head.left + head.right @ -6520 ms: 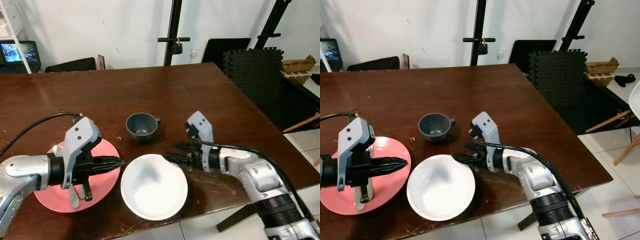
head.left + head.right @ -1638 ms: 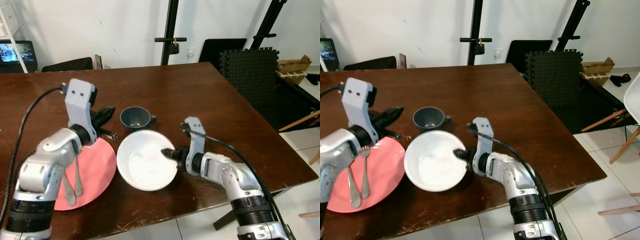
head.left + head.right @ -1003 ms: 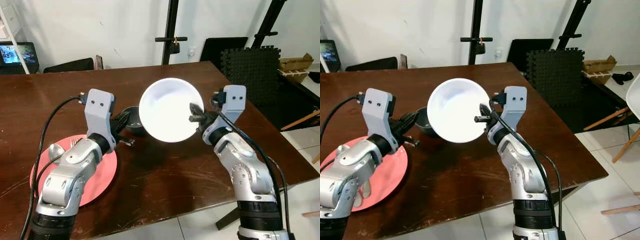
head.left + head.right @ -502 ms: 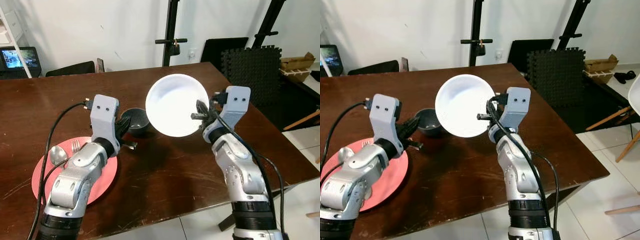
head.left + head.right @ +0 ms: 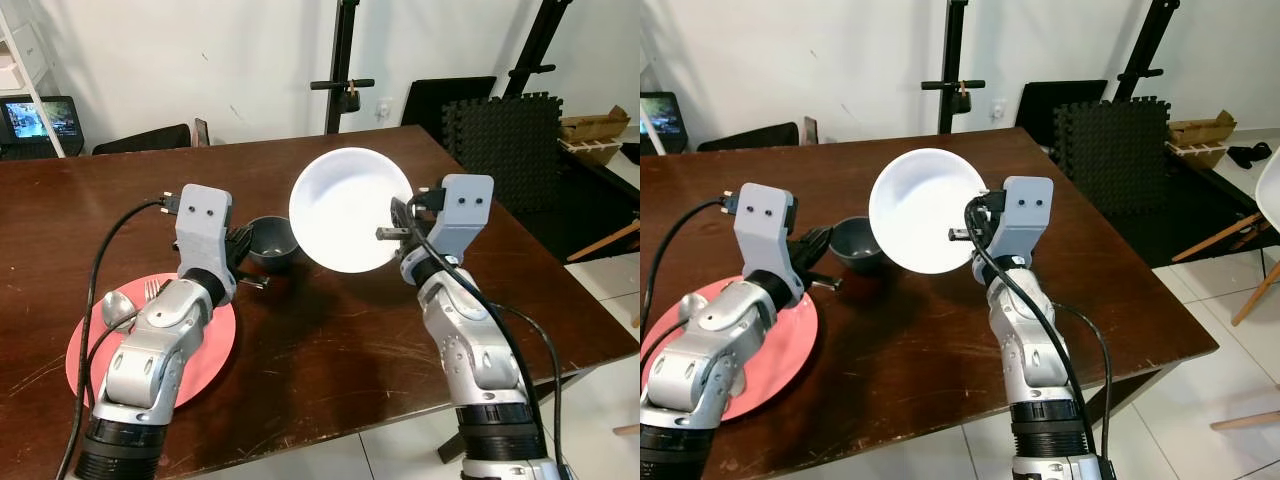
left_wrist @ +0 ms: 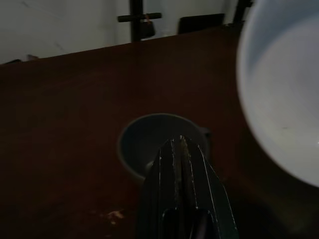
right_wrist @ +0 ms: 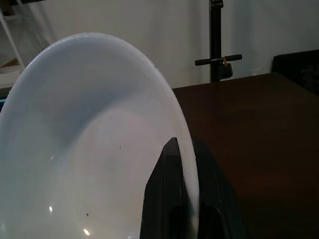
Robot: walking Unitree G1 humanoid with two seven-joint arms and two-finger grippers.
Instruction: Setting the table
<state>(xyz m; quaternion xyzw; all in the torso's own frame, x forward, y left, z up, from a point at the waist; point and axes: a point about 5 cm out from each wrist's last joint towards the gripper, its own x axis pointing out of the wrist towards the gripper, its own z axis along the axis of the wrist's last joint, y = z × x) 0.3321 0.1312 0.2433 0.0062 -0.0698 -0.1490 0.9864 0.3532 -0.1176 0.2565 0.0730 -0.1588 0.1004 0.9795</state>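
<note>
White bowl [image 5: 348,208] rim pinched, right claw [image 7: 185,149], aloft | left claw [image 6: 180,149] pressed together beside cup [image 5: 270,240]

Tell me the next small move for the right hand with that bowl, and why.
Probably lower the white bowl and level it over bare table before letting go. The right hand pinches it by the rim, tilted on edge above the table, right next to the gray cup, where the left hand points with shut fingers.
</note>
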